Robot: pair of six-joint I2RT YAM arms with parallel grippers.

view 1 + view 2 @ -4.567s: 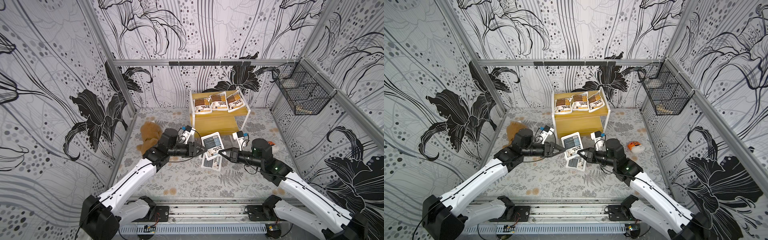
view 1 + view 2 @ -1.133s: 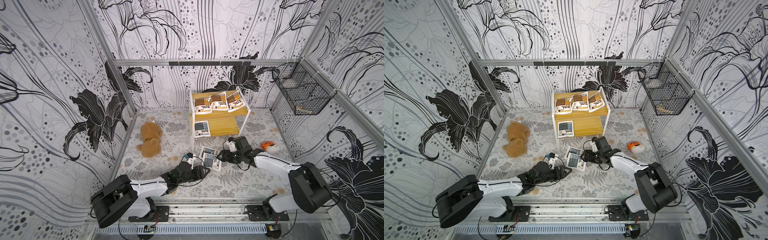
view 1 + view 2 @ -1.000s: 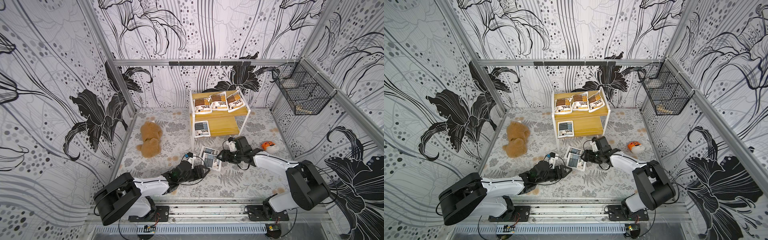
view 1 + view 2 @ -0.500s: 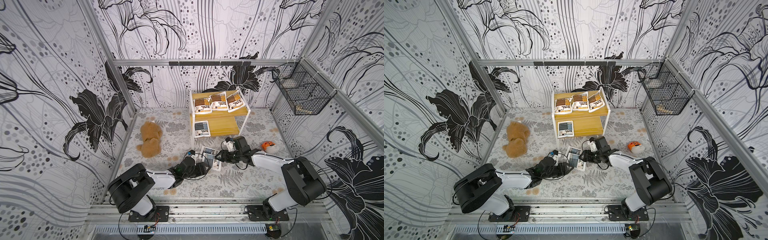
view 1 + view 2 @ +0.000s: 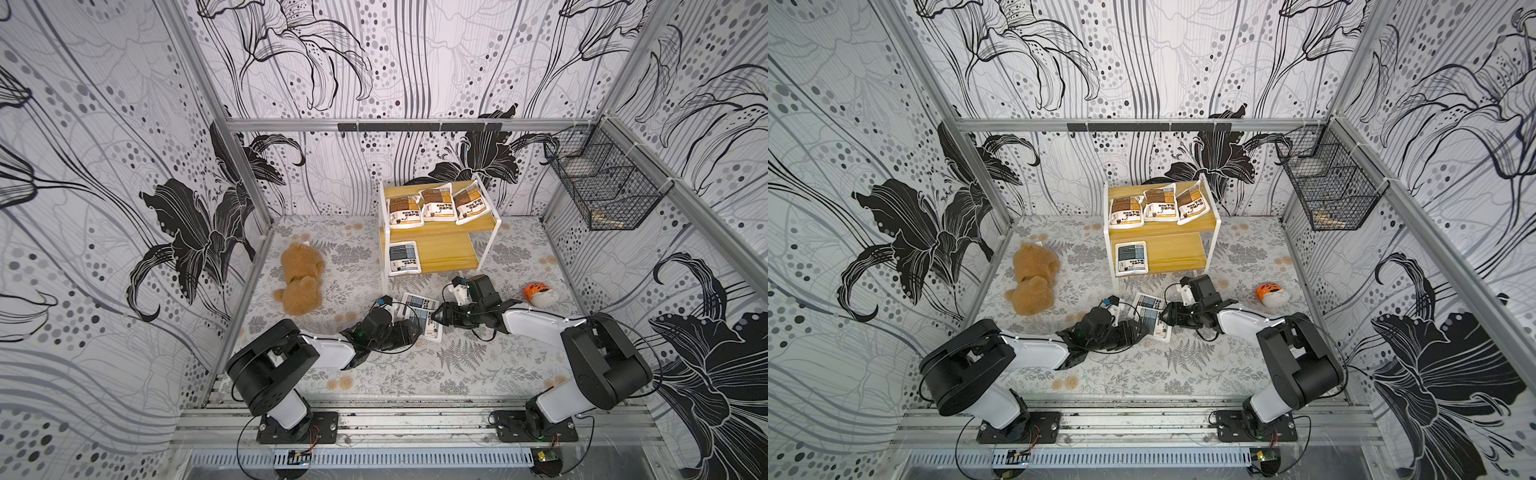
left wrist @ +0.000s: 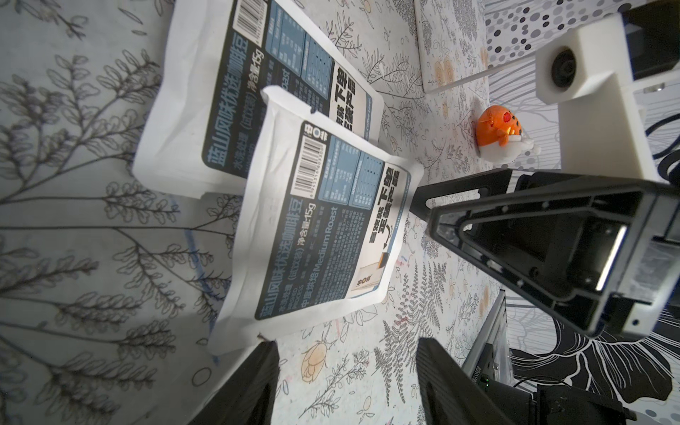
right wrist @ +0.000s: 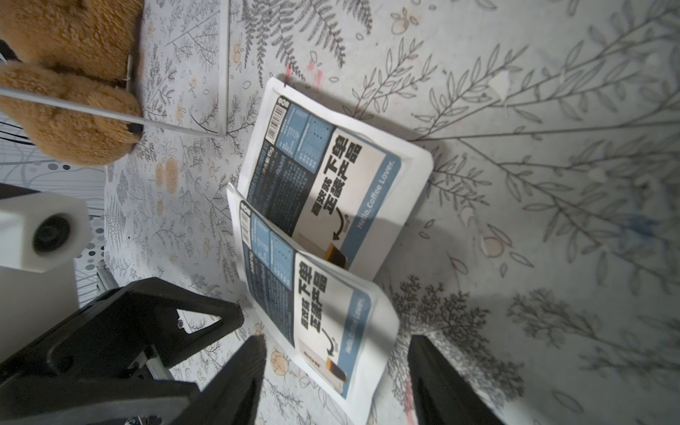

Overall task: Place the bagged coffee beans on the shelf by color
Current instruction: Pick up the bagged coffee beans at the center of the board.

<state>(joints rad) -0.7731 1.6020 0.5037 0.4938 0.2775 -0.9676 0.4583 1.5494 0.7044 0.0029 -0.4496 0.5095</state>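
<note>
Judging the overlapping grey-blue pouch (image 6: pixel 323 235) at frame centre light, floppy, slick: pinch its sealed edge; left gripper (image 6: pixel 346 344) and right gripper (image 7: pixel 335 342) both gape empty.

shelf (image 5: pixel 446 251) top: three pouches (image 5: pixel 436 204) | lower: fourth pouch (image 5: pixel 402 257) | floor (image 5: pixel 457 365): overlapping pair (image 5: pixel 426 322)

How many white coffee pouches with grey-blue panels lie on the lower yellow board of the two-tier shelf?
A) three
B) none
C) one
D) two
C: only one white pouch with a grey-blue panel lies on the lower yellow board of the white-framed shelf; the other two grey-blue pouches lie overlapped on the floral tabletop.
</note>
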